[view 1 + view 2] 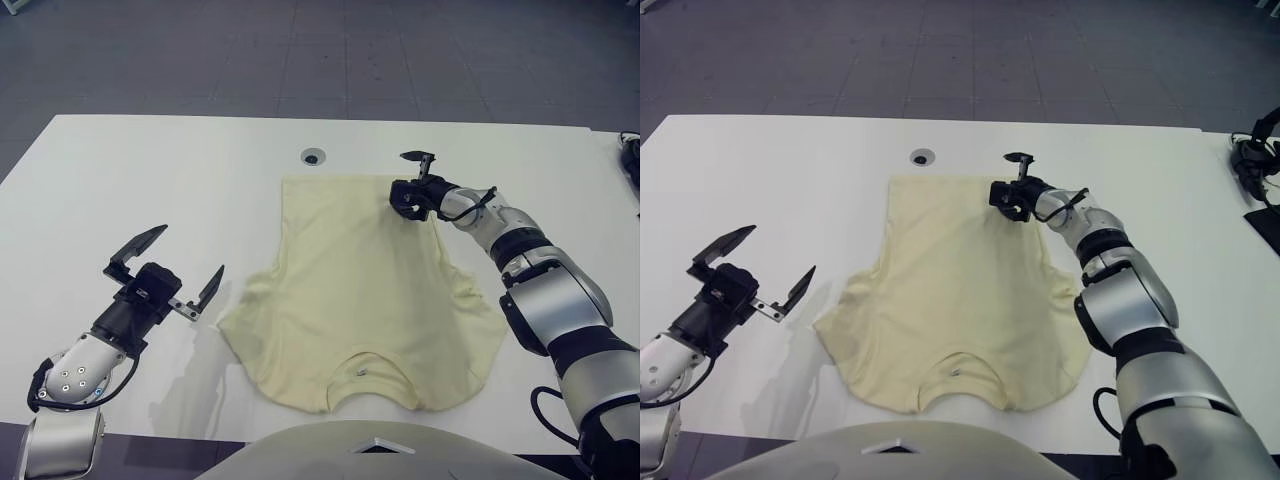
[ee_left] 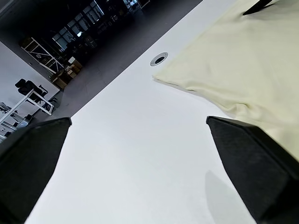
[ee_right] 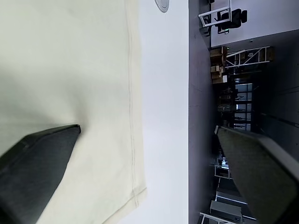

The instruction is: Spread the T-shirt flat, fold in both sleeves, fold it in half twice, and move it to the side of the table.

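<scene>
We see the T-shirt [image 1: 350, 290] lying mid-table [image 1: 150, 170], pale yellow, front up, collar [image 1: 365, 368] at the near edge and hem at the far side. Body is mostly flat. Both sleeves are out but rumpled, left sleeve [image 1: 245, 315] bunched more than right sleeve [image 1: 480, 320]. Right gripper [image 1: 408, 182] sits at the far right hem corner, fingers spread wide, nothing clamped. One finger [image 3: 37, 158] is low over the cloth just inside the hem stitching, the other is raised clear of it. We can't tell whether the low one actually touches the fabric. Left gripper [image 1: 193, 248] is over bare table just left of the left sleeve, apart from the cloth, fingers [image 2: 28, 163] wide apart and empty. Cable hole [image 1: 313, 156] is in the table just beyond the hem's left corner. Some dark gear [image 1: 1250, 160] sits at the table's far right edge, well apart from the shirt.
</scene>
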Controlling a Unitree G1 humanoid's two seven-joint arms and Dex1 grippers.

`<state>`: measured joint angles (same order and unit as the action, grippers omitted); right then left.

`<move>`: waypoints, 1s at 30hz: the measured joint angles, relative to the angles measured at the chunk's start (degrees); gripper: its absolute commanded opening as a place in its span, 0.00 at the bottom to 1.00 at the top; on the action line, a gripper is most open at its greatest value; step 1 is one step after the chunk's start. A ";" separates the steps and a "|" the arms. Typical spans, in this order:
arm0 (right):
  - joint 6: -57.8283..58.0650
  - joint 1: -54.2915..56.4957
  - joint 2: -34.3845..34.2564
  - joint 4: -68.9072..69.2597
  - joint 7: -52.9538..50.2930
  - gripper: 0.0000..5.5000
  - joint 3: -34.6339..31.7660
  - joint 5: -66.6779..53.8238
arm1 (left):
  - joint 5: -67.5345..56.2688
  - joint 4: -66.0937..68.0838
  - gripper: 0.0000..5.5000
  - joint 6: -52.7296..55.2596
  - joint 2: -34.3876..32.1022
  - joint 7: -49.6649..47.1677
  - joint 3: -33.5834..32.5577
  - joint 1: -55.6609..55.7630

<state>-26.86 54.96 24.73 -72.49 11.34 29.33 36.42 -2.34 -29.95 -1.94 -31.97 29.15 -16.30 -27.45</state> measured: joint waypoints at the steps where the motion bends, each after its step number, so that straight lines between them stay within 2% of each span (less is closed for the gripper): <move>1: -0.08 -0.01 0.00 -0.01 -0.25 0.98 -0.01 0.00 | 0.03 0.01 0.98 -0.01 0.00 -0.01 0.19 0.03; 10: 1.11 -0.47 2.46 1.05 -4.99 0.98 -1.22 0.01 | -0.01 1.02 0.98 -0.11 0.02 -0.24 0.60 0.78; 15: -5.44 -2.54 6.83 8.18 -8.60 0.98 -10.36 -8.82 | -3.93 -1.00 0.98 2.06 4.98 -3.10 0.47 0.16; 18: -12.97 -8.67 6.98 18.52 -7.28 0.98 -18.31 -20.67 | -11.62 -5.78 0.98 5.74 13.03 -6.96 3.22 -3.32; 21: -13.54 -16.95 6.90 33.14 -2.16 0.98 -25.98 -36.00 | -18.33 -8.97 0.98 7.29 21.66 -10.38 8.22 -9.91; 26: -4.16 -34.08 7.10 57.79 0.68 0.98 -34.76 -50.60 | -20.49 -9.51 0.98 7.17 28.41 -14.07 12.51 -18.88; 30: 2.93 -45.00 7.12 70.56 1.42 0.98 -38.05 -52.18 | -25.20 -9.46 0.98 9.42 31.35 -16.37 13.52 -24.14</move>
<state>-23.93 9.96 31.86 -1.94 12.76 -8.72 -15.77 -27.54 -39.41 7.48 -0.62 12.78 -2.78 -51.59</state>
